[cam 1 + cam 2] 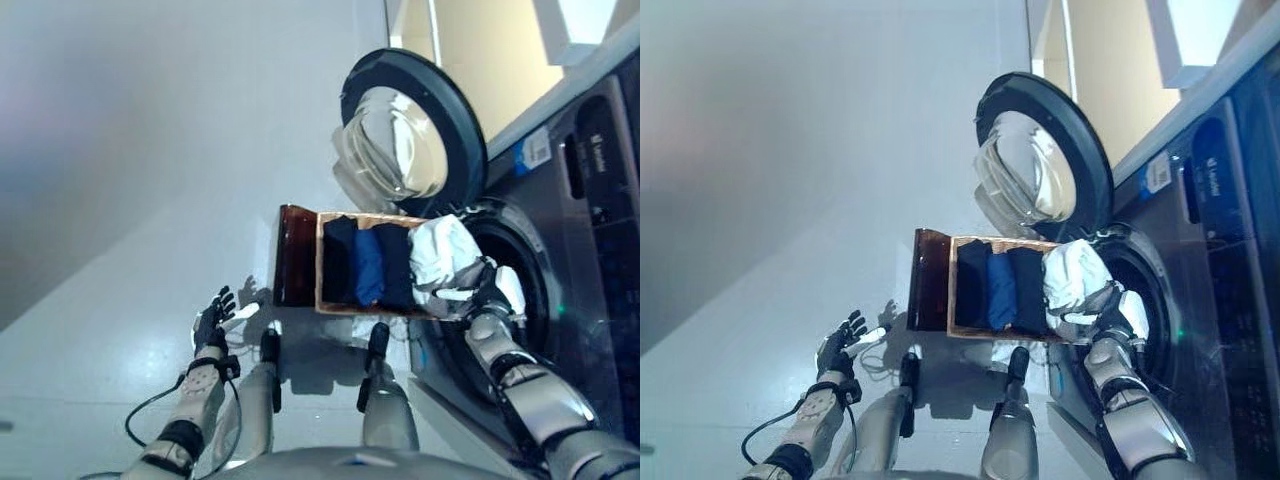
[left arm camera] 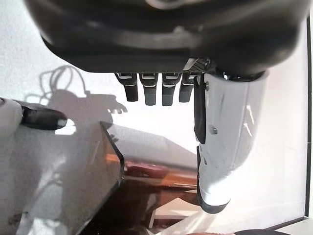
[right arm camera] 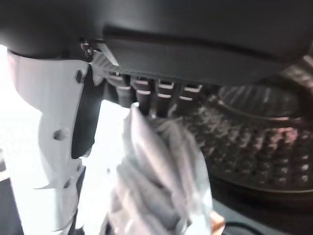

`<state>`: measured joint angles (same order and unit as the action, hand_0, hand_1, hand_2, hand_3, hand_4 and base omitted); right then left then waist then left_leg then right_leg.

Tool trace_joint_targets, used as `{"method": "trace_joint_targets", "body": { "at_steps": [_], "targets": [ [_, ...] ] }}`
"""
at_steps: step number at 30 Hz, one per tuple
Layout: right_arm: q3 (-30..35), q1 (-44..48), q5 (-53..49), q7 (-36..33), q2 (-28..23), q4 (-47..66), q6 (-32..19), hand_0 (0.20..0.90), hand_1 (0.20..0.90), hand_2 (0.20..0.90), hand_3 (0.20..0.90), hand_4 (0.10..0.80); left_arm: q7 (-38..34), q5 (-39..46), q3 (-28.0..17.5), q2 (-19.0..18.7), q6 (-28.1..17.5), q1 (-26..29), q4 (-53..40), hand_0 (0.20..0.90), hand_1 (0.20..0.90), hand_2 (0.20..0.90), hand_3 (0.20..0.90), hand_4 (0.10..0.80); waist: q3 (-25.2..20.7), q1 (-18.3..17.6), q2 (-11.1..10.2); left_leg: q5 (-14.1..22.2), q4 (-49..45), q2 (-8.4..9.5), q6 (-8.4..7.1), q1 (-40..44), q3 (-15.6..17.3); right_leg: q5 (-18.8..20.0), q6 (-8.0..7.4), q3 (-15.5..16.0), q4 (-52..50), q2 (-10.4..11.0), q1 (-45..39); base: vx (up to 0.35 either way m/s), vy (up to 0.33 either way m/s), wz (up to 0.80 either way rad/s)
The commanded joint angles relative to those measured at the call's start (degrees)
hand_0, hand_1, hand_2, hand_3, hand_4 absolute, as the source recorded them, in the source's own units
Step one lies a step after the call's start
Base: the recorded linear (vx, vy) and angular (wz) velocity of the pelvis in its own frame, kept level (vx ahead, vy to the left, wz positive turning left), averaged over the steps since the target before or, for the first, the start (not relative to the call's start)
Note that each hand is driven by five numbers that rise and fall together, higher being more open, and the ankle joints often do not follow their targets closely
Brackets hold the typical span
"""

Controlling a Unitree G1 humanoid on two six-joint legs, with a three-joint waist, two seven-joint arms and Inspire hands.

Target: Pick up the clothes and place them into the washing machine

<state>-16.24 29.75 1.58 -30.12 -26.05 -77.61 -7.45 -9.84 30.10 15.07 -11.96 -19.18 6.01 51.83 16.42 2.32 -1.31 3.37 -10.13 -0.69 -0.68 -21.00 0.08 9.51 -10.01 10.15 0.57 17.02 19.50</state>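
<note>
A white garment (image 1: 440,250) is bunched by my right hand (image 1: 490,297), whose fingers are open at it just in front of the washing machine's round opening (image 1: 528,275). The right wrist view shows the same cloth (image 3: 156,186) below the spread fingers and thumb, with the perforated drum (image 3: 254,137) right behind it. Beside the machine, a wooden box (image 1: 321,262) holds folded clothes standing on edge: a blue piece (image 1: 368,266) between two dark ones. My left hand (image 1: 212,322) hangs open and empty over the floor, left of the box.
The machine's round glass door (image 1: 405,135) stands swung open beyond the box. A dark brown panel (image 1: 296,255) stands against the box's left side. The pale floor (image 1: 150,180) stretches away to the left.
</note>
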Motion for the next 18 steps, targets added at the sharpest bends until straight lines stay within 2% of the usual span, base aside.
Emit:
{"method": "trace_joint_targets", "body": {
  "at_steps": [1, 18],
  "targets": [
    [0.6, 3.9, -5.0, -2.1, -5.7, -0.7, -1.6, 0.900, 0.900, 0.900, 0.900, 0.800, 0.4, -0.3, 1.1, -1.7, -3.6, -0.9, -6.7, 0.900, 0.900, 0.900, 0.900, 0.800, 0.0, 0.4, -0.3, -2.0, -1.9, -1.39, -2.99, -5.4, -1.8, 2.2, -1.44, -1.1, -4.8, 5.0, -0.4, -0.033, 0.028, 0.08],
    [2.0, 6.9, -5.5, -3.5, -12.7, -5.2, -0.4, 0.900, 0.900, 0.900, 0.900, 0.800, 1.5, -1.3, 3.2, -3.1, -3.9, -2.6, -12.6, 0.900, 0.900, 0.900, 0.900, 0.800, 0.9, 1.9, 2.5, -1.7, -4.1, 0.77, -2.53, -10.6, -1.5, 2.8, -1.52, -1.0, -6.0, 7.2, 3.5, -0.016, 0.027, 0.06]
  ]
}}
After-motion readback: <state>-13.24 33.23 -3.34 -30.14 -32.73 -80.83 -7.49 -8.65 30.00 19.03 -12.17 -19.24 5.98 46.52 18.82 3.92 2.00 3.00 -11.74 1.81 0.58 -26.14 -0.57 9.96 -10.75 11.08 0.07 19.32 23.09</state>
